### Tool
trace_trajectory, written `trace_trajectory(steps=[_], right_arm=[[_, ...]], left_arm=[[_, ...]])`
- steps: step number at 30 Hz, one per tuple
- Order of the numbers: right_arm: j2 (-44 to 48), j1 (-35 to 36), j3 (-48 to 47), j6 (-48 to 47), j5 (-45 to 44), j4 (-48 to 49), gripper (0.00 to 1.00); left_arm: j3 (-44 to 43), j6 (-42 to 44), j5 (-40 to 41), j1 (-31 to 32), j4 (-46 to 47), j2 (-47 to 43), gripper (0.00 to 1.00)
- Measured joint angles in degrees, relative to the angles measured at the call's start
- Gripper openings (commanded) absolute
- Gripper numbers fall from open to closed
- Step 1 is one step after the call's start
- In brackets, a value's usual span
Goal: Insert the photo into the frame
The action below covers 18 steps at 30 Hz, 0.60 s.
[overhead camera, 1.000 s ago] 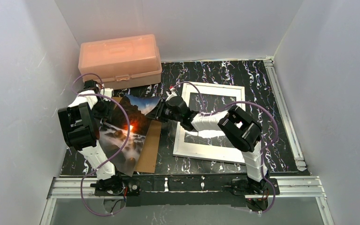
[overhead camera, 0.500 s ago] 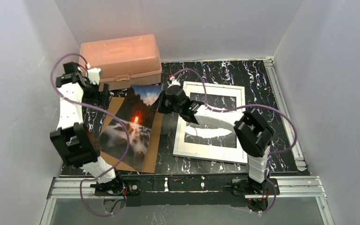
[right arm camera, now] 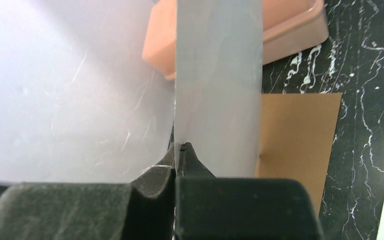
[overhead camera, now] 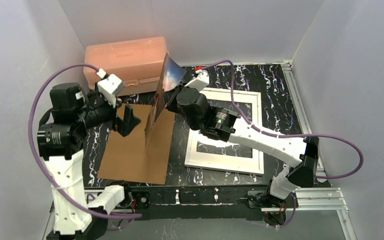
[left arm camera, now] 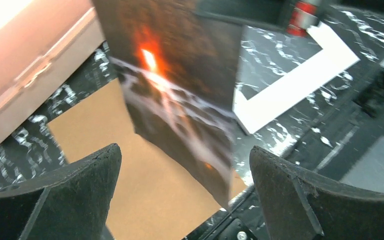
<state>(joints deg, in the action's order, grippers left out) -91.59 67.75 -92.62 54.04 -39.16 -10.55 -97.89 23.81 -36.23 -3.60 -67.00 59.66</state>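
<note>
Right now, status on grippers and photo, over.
Left gripper open, empty. Right gripper shut on glossy sunset seascape photo, upright over brown cardboard board. Thin white rectangular frame unfilled, right arm across it.

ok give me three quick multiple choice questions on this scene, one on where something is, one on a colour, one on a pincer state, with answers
1. Where is the frame?
A) flat on the table, right of the cardboard board
B) on top of the pink box
C) leaning against the back wall

2. What colour is the cardboard board?
A) white
B) brown
C) green

3. How does the left pincer stand?
A) shut on the cardboard board
B) shut on the frame
C) open, holding nothing

Answers:
1 A, its white border lies flat on the marbled top beside the board.
2 B, it shows as a plain brown sheet in every view.
3 C, it stands wide apart and grips nothing; only the right pincer pinches the photo, held up on edge.
</note>
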Motion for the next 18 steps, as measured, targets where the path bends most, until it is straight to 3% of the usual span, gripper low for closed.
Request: trace_trajectory(steps=[7,11,18], right_arm=[[0.1,0.5,-1.0,1.6,-7.3,-1.6,0.01],[-1.0,0.5,-1.0,2.5,-8.7,-1.4,0.01],[-3.4,0.5,-1.8,3.3,-9.5,-1.2,0.01]], left_arm=[[9.3,-0.8,-0.9,10.4,-1.2,-5.7,0.98],[16.6,-2.0,5.5,17.5,0.7,-5.5,0.98],[21.8,-4.2,18.1,26.5,8.9,-5.2,0.98]])
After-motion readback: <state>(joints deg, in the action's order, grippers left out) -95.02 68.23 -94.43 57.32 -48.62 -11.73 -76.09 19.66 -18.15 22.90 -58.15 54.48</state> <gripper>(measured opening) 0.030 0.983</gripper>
